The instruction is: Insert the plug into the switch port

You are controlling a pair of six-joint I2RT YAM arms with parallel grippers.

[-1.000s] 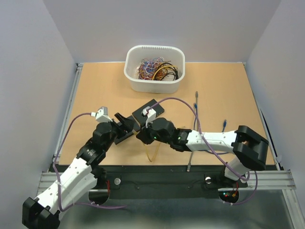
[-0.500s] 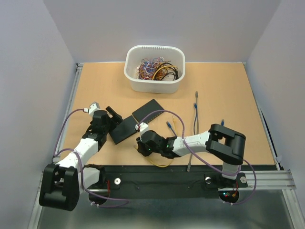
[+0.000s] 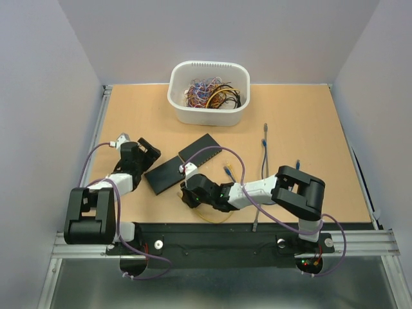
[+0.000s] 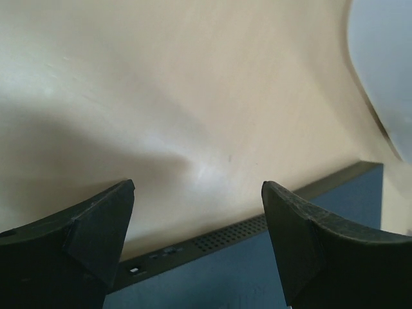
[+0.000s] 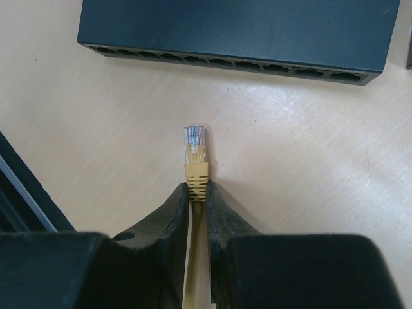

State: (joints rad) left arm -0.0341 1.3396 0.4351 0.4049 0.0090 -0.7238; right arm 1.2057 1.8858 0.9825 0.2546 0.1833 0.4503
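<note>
Top external: left gripper (image 3: 147, 152) sits left of centre, fingers spread wide, nothing between them. Black switch (image 3: 166, 174) lies flat on the table (image 3: 309, 122), just to its right. Right gripper (image 3: 187, 193) comes next, near the front edge, pinching the yellow cable (image 5: 196, 177) just behind the plug (image 5: 195, 141). Right wrist: plug points at the port row, short of it, not inserted. White tub (image 3: 209, 112) of loose wires at the back.
</note>
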